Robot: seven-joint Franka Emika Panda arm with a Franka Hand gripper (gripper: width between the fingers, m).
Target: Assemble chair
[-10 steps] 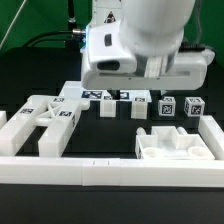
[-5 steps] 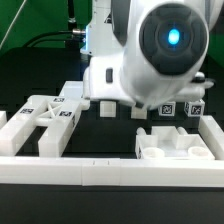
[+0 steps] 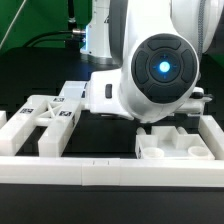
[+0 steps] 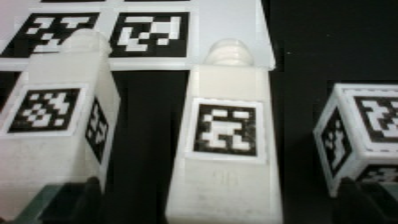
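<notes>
In the wrist view, two white leg bars and a white cube with square tags lie side by side on the black table. My gripper (image 4: 221, 203) is open and straddles the near end of the right-hand leg bar (image 4: 226, 115), with a dark gap on each side between bar and finger. The other leg bar lies to the left and the cube to the right. In the exterior view the arm's body hides the gripper and the leg bars. The X-braced frame (image 3: 48, 112) lies at the exterior view's left. The slotted seat block (image 3: 175, 150) sits at its front right.
The marker board (image 4: 125, 30) lies just beyond the leg bars' far ends. A long white border rail (image 3: 110, 173) runs along the front of the table, with another rail piece (image 3: 10, 135) at the exterior view's left.
The arm has swung down and toward the camera. Its body now covers the row of tagged leg bars and cubes that showed in the exterior view a second ago.
</notes>
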